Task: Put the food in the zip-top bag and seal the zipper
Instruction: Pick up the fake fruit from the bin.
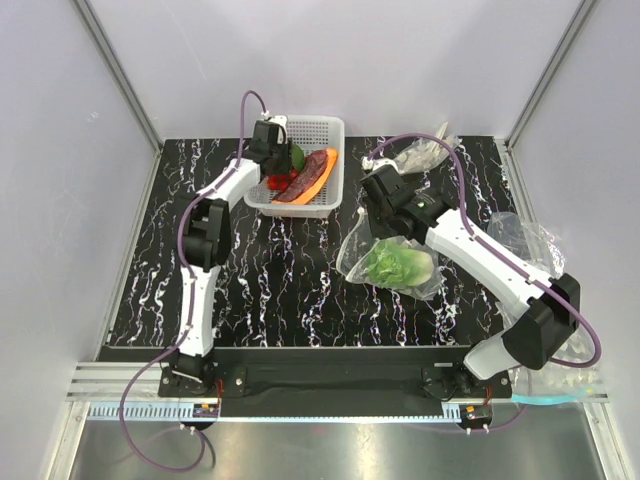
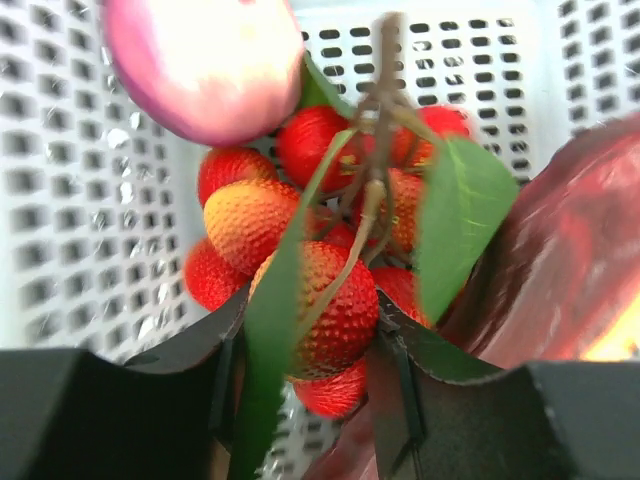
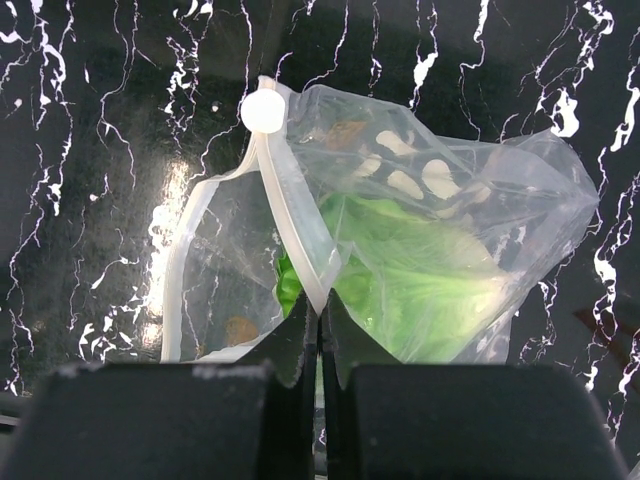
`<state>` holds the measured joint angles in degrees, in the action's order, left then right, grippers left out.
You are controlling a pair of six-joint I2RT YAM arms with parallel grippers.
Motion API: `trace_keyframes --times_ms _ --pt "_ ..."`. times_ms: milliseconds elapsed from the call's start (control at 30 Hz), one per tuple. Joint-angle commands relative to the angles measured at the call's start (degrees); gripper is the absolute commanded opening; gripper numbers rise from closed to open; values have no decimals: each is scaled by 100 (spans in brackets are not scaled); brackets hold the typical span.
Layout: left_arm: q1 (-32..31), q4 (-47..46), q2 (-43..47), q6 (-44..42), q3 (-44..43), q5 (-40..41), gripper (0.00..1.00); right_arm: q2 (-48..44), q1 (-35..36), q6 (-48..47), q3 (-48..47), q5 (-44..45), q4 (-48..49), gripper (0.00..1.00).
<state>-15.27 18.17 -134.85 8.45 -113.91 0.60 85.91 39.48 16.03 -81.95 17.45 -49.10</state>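
**Light berries, floppy bag**

The red berries (image 2: 320, 300) lay in the white basket (image 2: 80, 200), next to the pink bulb (image 2: 200, 60) and the long dark-red piece (image 2: 560, 260). They looked light and bumpy, all joined on one thin stem with soft leaves. You would do best to hold a berry or the stem gently, not a leaf. Your left gripper (image 2: 310, 340) had its fingers part way apart, with one berry between them. Both fingers seemed to touch it.

Over on the table (image 1: 300, 290), the zip-top bag (image 3: 500, 200) looked thin, floppy and slippery. The lettuce (image 3: 420, 280) was inside it. Your right gripper (image 3: 320, 335) had its fingers pressed together on the zipper (image 3: 290, 220), and the bag's mouth gaped wide.
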Motion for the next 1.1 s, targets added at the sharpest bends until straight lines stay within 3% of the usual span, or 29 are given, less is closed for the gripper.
trace_keyframes --times_ms 0,333,600,833,1067 --pt "15 -1007 1397 16 613 -385 6 -303 -72 -21 -23 21 164 0" --pt "-117 -2292 3937 790 3030 -886 6 -338 -134 -30 -171 -40 147 0" --pt "-301 -2318 5204 992 4058 -1062 6 -382 -160 -83 -312 21 102 0" --pt "-907 -2564 6372 1247 5070 -1150 7 -443 -196 -21 -330 -5 190 0" --pt "-1452 -2828 6989 1484 5897 -1044 7 -645 -248 181 -76 -137 445 0"
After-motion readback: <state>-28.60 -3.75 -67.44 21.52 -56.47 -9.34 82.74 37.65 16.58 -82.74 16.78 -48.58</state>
